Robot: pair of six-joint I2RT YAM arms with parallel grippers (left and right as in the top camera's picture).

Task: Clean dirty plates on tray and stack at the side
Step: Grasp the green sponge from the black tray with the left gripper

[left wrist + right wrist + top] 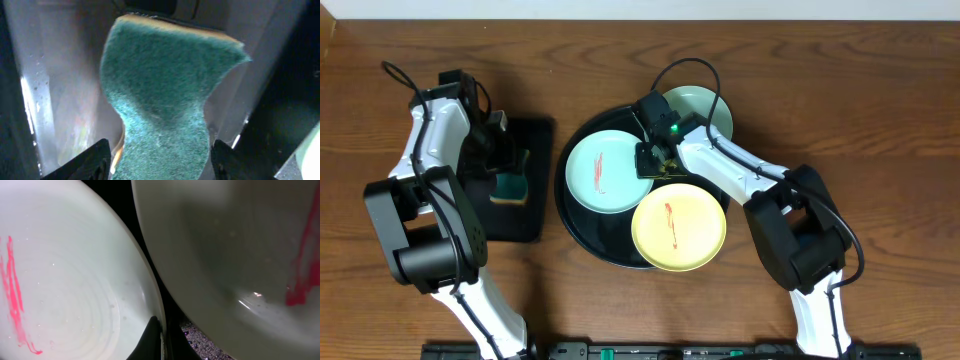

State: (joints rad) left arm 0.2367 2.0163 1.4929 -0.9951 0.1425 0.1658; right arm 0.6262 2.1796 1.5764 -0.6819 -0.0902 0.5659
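The round black tray (600,236) holds a mint-blue plate (592,185) with a red smear at the left and a yellow plate (692,238) with a red smear at the front. A second mint plate (706,108) lies at the tray's back right rim. My right gripper (655,160) is shut on the right rim of the smeared mint-blue plate; the right wrist view shows its jaws (162,337) pinching that rim (75,280). Another smeared plate (225,255) fills that view's right side. My left gripper (506,165) is open around a green sponge (160,100).
A smaller rectangular black tray (535,205) stands left of the round tray, with the green sponge (508,184) on it. Bare wooden table (880,120) lies to the right and behind. Both arms' bases are at the front edge.
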